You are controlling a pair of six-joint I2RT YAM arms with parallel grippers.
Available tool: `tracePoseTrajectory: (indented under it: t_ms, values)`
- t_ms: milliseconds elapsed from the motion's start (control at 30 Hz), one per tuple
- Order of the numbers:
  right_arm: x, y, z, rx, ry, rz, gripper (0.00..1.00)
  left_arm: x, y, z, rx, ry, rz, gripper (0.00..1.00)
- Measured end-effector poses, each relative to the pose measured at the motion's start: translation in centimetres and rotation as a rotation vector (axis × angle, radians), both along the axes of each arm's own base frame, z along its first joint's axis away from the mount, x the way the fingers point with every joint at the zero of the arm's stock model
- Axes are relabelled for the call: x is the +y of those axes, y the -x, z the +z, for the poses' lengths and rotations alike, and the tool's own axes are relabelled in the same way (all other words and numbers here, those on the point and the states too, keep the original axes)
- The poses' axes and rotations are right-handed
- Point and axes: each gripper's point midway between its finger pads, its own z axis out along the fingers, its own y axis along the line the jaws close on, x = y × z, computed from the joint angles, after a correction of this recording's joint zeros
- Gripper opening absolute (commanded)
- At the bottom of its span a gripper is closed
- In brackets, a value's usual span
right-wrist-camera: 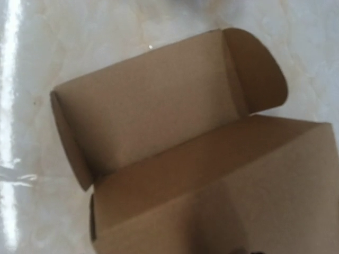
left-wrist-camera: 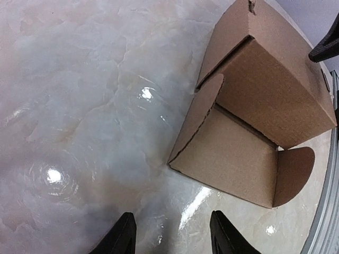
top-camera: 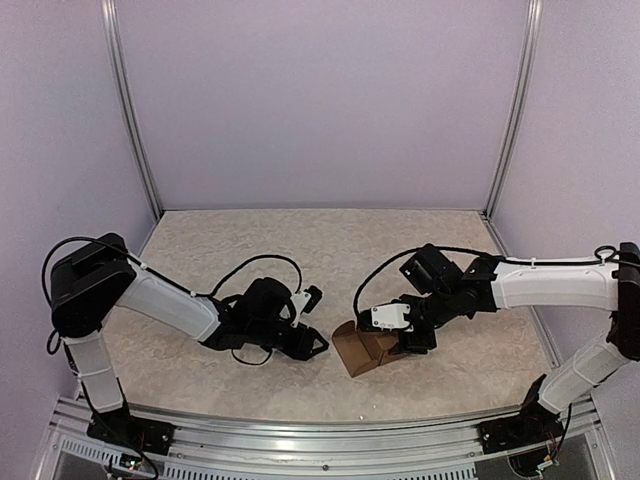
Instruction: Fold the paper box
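The paper box (top-camera: pixel 362 350) is brown cardboard, partly folded, and lies on the table near its front edge. In the left wrist view the paper box (left-wrist-camera: pixel 254 106) shows a closed body and an open panel with two rounded flaps. My left gripper (top-camera: pixel 318 345) (left-wrist-camera: pixel 172 217) stands open just left of it, apart from it, with bare table between its fingers. My right gripper (top-camera: pixel 405 345) is at the box's right end. One of its black fingertips (left-wrist-camera: pixel 326 45) rests by the box's far edge. The paper box (right-wrist-camera: pixel 185 159) fills much of the right wrist view and hides that gripper's fingers.
The pale marbled table (top-camera: pixel 300 250) stretches behind the box. A metal rail (top-camera: pixel 320 425) (left-wrist-camera: pixel 323 222) runs along the front edge, close to the box. Lilac walls with metal posts (top-camera: pixel 135 120) close off the back and sides.
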Motion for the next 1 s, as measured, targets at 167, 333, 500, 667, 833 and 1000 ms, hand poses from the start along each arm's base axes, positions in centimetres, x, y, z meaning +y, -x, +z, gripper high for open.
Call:
tracePoseTrajectory:
  t_ms: [167,333,500,667,833,1000]
  values:
    - [0.1,0.0,-1.0,0.0,0.018,0.01,0.62,-0.6,0.2,-0.3,0.038,0.043,-0.014,0.48]
    - [0.1,-0.1,-1.1,-0.003,0.017,0.011,0.62,-1.9,-0.1,-0.3,0.079,0.097,-0.03,0.46]
    - [0.1,0.0,-1.1,-0.002,0.015,0.012,0.62,-2.5,-0.4,-0.1,0.161,0.157,-0.001,0.53]
    - [0.2,0.1,-1.1,0.002,0.009,0.015,0.62,-2.8,-0.8,0.3,0.311,0.247,0.109,0.55]
    - [0.3,0.2,-1.1,0.003,-0.001,0.019,0.61,-3.4,-1.0,0.5,0.426,0.363,0.187,0.56]
    - [0.2,0.4,-1.0,0.007,-0.005,0.021,0.61,-3.8,-1.4,0.6,0.458,0.407,0.223,0.54]
